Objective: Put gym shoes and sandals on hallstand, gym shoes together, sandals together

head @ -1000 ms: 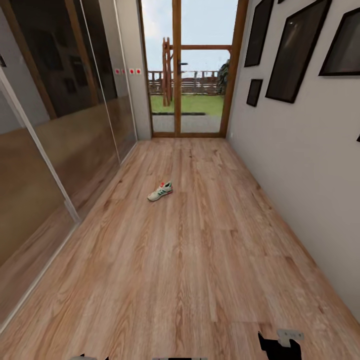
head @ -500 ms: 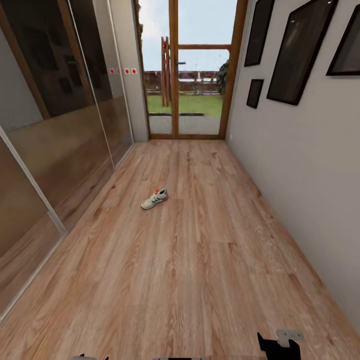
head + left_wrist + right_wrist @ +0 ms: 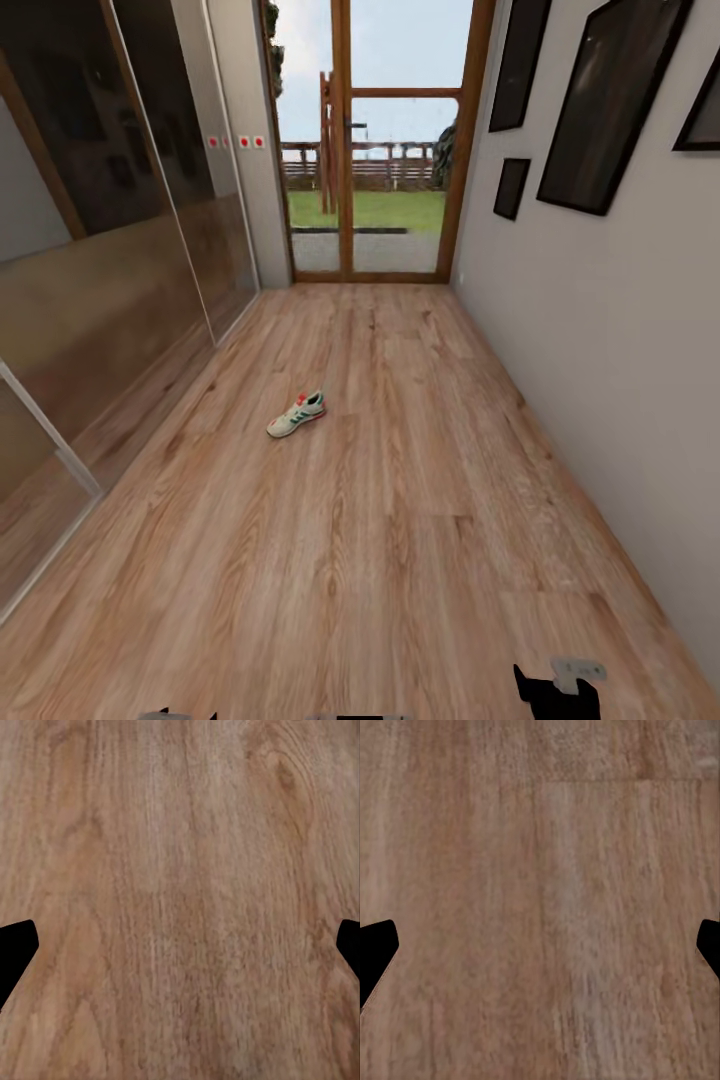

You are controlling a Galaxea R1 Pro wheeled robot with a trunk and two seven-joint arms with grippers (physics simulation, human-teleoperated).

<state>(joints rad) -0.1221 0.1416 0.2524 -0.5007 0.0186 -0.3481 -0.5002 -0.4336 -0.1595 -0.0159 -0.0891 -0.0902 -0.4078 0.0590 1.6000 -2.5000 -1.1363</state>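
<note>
Since a second ago the view has advanced toward one gym shoe (image 3: 296,414) lying alone on the corridor floor (image 3: 400,520), while both the left claw (image 3: 180,945) and right claw (image 3: 540,945) hang wide apart and empty over bare planks.

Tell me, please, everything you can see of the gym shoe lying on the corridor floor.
The gym shoe is a single cream-white low sneaker with green side stripes and a red touch at its tongue. It rests sole-down and upright on the wood-grain floor, turned diagonally, left of the corridor's middle. Nothing else touches it; finer detail is too small to tell.
</note>
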